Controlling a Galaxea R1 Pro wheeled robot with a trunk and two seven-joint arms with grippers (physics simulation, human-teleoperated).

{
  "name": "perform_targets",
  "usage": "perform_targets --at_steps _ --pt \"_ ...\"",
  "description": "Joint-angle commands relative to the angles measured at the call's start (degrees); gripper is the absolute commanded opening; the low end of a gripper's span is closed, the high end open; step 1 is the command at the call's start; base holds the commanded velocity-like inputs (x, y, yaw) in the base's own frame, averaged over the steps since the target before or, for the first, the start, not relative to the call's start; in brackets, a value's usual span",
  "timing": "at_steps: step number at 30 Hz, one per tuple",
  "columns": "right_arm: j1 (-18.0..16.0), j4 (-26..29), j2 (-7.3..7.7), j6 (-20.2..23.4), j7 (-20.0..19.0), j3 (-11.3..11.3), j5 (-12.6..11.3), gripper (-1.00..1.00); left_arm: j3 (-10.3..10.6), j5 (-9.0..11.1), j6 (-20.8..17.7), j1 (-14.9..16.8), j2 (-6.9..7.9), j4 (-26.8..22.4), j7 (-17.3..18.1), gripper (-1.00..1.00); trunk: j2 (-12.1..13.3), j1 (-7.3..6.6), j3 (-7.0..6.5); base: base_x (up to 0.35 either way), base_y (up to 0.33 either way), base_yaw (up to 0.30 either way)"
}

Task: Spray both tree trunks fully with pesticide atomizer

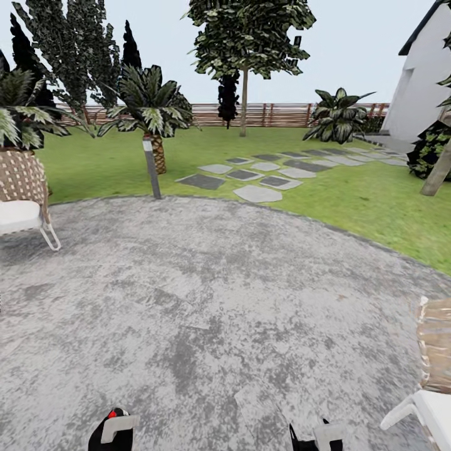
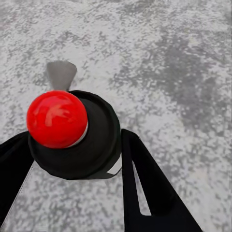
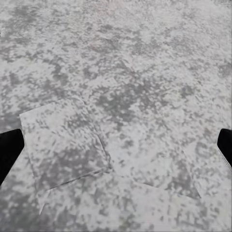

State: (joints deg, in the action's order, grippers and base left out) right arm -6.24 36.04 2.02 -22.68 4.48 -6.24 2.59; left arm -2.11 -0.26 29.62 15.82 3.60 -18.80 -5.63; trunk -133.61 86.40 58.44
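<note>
The pesticide atomizer (image 2: 72, 128), a black body with a red ball top and a grey nozzle, sits between the black fingers (image 2: 145, 186) of my left gripper (image 2: 77, 169), which is shut on it. It also shows at the head view's lower edge as the atomizer (image 1: 111, 431). My right gripper (image 3: 116, 145) is open over bare paving, its fingertips far apart; it also shows low in the head view (image 1: 316, 438). One tree (image 1: 244, 37) with a pale straight trunk (image 1: 243, 103) stands far off by the fence. A second leaning trunk (image 1: 438, 169) is at the right edge.
I stand on round grey paving (image 1: 207, 300) bordered by lawn (image 1: 351, 194). A wicker chair (image 1: 22, 200) is at left, another chair (image 1: 432, 376) at lower right. A thin bollard (image 1: 152, 169), a short palm (image 1: 156, 147) and stepping stones (image 1: 257, 178) lie ahead.
</note>
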Motion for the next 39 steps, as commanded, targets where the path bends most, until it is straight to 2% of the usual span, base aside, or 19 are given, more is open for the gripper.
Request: perform_targets --at_steps 1,25,39 --pt "0.0 0.0 0.0 0.0 0.0 0.0 0.0 1.0 0.0 0.0 0.0 0.0 0.0 0.0 0.0 -1.0 0.0 0.0 -0.08 0.338 0.0 0.125" --pt "0.0 0.0 0.0 0.0 0.0 0.0 0.0 1.0 0.0 0.0 0.0 0.0 0.0 0.0 0.1 -1.0 0.0 0.0 -1.86 0.338 0.0 0.119" --pt "0.0 0.0 0.0 0.0 0.0 0.0 0.0 1.0 0.0 0.0 -0.1 0.0 0.0 0.2 0.0 -1.0 0.0 0.0 -3.03 0.339 0.0 0.017"
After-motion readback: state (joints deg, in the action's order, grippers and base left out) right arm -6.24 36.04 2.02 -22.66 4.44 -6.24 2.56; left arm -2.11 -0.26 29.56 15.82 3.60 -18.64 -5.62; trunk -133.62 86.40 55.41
